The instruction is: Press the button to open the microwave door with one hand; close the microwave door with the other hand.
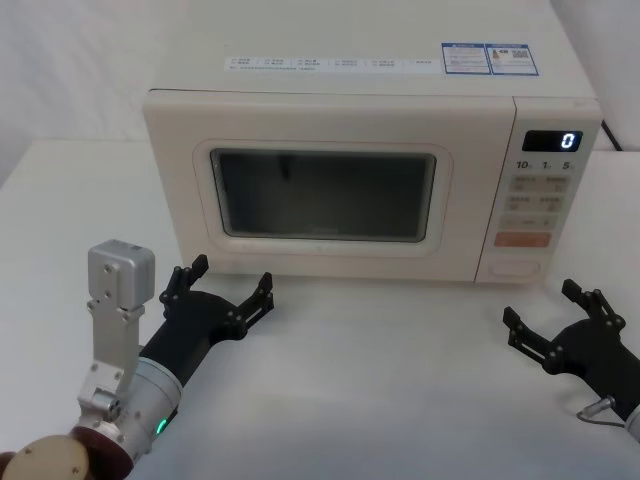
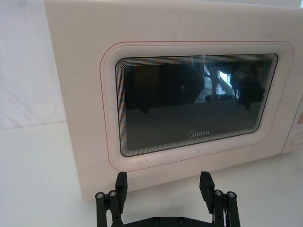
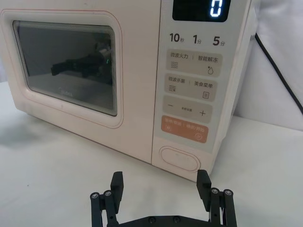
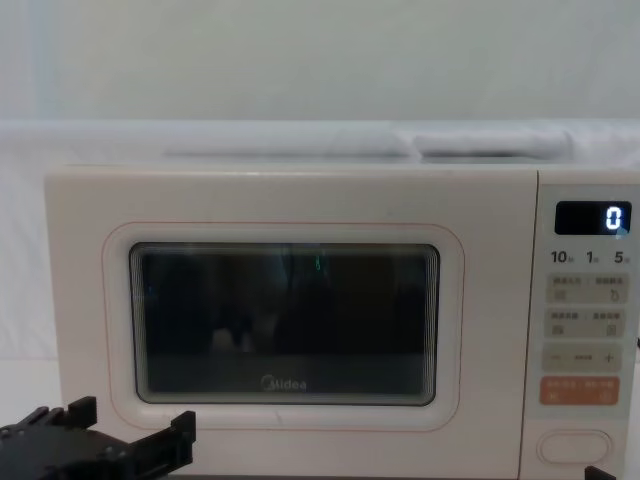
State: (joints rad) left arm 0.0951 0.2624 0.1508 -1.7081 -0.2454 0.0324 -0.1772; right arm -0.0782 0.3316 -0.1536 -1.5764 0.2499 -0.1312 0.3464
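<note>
Facing the robot, microwave door (image 1: 325,192) closed, long axis left-right | left gripper (image 1: 220,288) spread | right gripper (image 1: 553,315) spread

Four cameras facing the microwave (image 1: 360,180)

Head is looking down from above, chest is viewing level and close; each wrist is facing its front, sharing the door (image 2: 189,104).

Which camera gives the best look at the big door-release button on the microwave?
The right wrist view: the button sits close and whole, below the orange key. The head view shows it small and far; the chest view shows it at the lower right corner; the left wrist view catches just its edge.
</note>
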